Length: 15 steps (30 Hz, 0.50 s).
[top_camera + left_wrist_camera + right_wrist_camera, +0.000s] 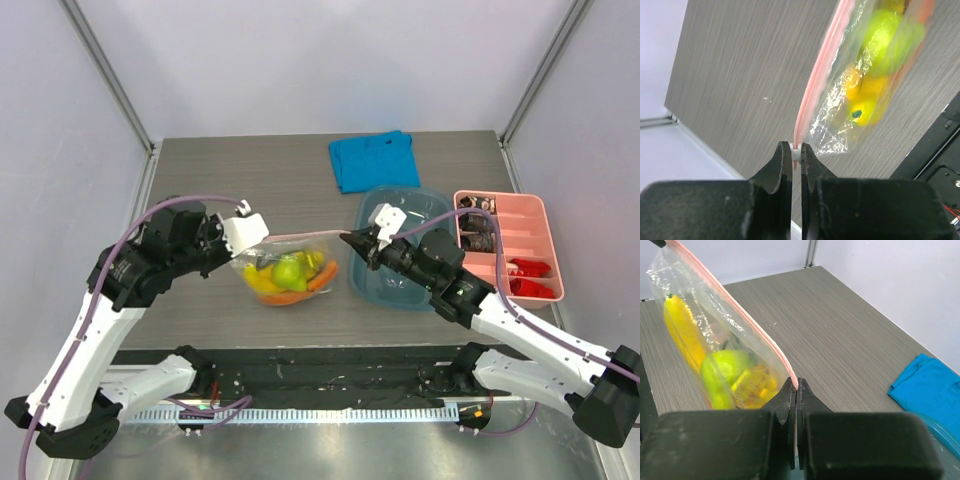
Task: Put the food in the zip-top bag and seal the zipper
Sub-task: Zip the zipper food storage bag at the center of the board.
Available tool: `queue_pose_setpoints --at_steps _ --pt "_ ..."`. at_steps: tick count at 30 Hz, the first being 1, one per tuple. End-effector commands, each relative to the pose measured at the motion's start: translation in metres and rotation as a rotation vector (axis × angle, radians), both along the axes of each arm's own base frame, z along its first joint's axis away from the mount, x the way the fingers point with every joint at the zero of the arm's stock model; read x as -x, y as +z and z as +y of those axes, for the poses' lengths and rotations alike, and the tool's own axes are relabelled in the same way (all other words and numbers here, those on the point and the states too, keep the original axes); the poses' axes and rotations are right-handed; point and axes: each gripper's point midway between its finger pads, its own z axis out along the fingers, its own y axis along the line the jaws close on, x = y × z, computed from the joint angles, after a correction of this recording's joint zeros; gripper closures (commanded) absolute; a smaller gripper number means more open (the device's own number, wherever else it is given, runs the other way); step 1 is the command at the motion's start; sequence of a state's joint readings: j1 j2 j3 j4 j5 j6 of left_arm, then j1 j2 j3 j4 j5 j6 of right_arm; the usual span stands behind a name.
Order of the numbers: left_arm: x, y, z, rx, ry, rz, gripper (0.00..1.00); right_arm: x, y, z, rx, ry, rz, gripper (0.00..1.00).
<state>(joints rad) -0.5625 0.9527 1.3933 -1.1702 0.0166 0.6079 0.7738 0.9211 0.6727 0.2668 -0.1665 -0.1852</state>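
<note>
Plainly, both sets of jaws are clamped. The left gripper (796, 149) pinches the zipper (816, 82) at its small white slider tab (796, 152), which sits right between the two dark fingertips. The right gripper (796, 386) is squeezed tight on the opposite end of the same pink strip, with no gap showing between its fingers.

The strip runs taut between them, from about 9 o'clock to 3 o'clock in the overhead view, and reads as one thin line along its visible length. The zip-top bag (262, 262) hangs below it, its bottom on or just above the table (230, 175); I cannot tell which. All the food is inside: the yellow banana bunch (681, 330), the green pear-like fruit (722, 371) and the long orange carrot (321, 279) bunch together low in the bag.

At 3 o'clock from the bag stands a teal tub (372, 283), just behind the right gripper. A pink divided tray (551, 246) lies beyond it, and a blue folded cloth (375, 160) lies at 1 o'clock.
</note>
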Motion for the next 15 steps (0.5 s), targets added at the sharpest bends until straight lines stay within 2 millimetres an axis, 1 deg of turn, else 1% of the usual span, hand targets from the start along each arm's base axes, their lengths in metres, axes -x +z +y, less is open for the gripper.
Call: queue_pose_setpoints --at_steps 1,3,8,9,10,11,13,14,15 --pt "0.011 -0.005 0.054 -0.173 0.168 -0.009 1.00 -0.016 0.019 -0.013 -0.035 -0.105 -0.050 0.99" --pt "0.014 -0.005 0.054 -0.161 0.168 -0.006 1.00 -0.016 0.020 -0.011 -0.033 -0.093 -0.051 0.99" --pt "0.023 -0.007 0.052 -0.155 0.146 0.044 0.92 -0.016 0.023 -0.005 -0.036 -0.071 -0.055 0.99" --pt "0.023 -0.006 0.050 -0.148 0.146 0.049 0.88 -0.015 0.023 -0.004 -0.036 -0.058 -0.056 0.99" --pt "0.021 -0.003 0.046 -0.133 0.144 0.058 0.71 -0.013 0.022 -0.002 -0.031 -0.045 -0.054 0.99" --pt "0.024 0.008 0.036 -0.076 0.115 0.062 0.62 -0.011 0.022 -0.001 -0.030 -0.036 -0.054 0.99" --pt "0.027 0.020 0.022 -0.001 0.095 0.089 0.45 -0.007 0.021 0.003 -0.029 -0.002 -0.044 0.99" --pt "0.023 0.032 0.009 0.043 0.067 0.103 0.43 -0.007 0.022 0.005 -0.033 0.004 -0.042 0.99" --pt "0.027 0.035 -0.001 0.079 0.036 0.140 0.42 -0.007 0.022 0.005 -0.033 0.006 -0.038 0.99"
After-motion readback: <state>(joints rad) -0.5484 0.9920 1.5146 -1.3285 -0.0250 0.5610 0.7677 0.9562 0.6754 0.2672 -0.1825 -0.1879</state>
